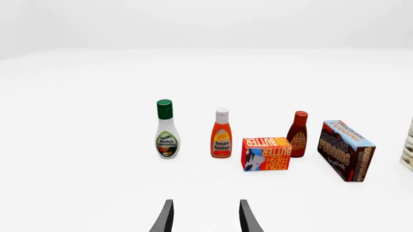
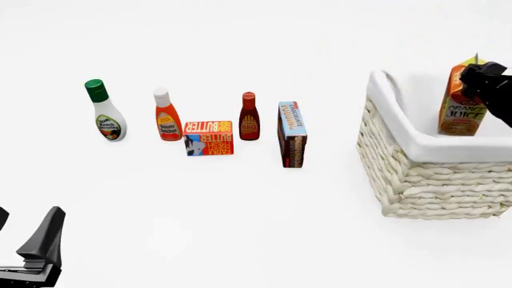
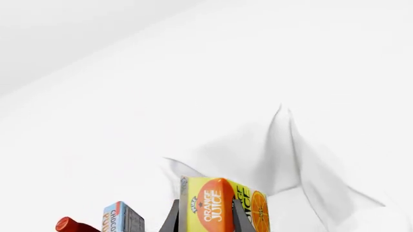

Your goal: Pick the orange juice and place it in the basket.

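The right gripper (image 2: 472, 75) clamps the orange juice (image 2: 461, 108) upright at the basket (image 2: 416, 174), evidently to place it inside. The left gripper (image 1: 205, 217) idles, fingers apart, facing the butter box (image 1: 266, 153).

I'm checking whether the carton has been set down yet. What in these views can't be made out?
- Bottom of the orange juice: in the front view the basket rim hides it, so whether it rests inside is unknown; the right wrist view cuts it off at the frame edge.
- Right gripper: partly cut off at the front view's edge.
- Basket interior: hidden by its lining.
- Left gripper: only its fingertips show in the left wrist view, and the front view cuts it off at the edge.
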Controlling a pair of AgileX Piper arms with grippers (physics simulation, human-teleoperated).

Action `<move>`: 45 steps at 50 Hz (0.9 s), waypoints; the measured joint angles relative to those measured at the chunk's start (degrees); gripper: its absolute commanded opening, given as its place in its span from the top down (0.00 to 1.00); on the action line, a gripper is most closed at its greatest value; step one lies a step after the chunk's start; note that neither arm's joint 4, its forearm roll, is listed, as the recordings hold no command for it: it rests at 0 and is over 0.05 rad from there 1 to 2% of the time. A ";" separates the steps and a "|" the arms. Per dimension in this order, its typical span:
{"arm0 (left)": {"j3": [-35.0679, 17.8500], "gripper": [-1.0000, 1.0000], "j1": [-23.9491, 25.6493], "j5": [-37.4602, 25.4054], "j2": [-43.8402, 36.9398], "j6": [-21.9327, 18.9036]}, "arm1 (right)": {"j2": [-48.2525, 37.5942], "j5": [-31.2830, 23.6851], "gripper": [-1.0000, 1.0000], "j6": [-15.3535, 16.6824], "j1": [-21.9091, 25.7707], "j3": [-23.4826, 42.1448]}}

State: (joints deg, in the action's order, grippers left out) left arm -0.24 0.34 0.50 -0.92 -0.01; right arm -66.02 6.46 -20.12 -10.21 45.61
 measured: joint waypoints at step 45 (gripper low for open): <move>-0.03 0.00 0.03 -0.05 0.04 -0.01 | -10.94 7.90 1.00 -1.00 -1.15 -0.91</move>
State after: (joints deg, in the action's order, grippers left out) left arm -0.27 0.37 0.45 -0.88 -0.01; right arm -76.96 14.36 -21.12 -11.36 44.70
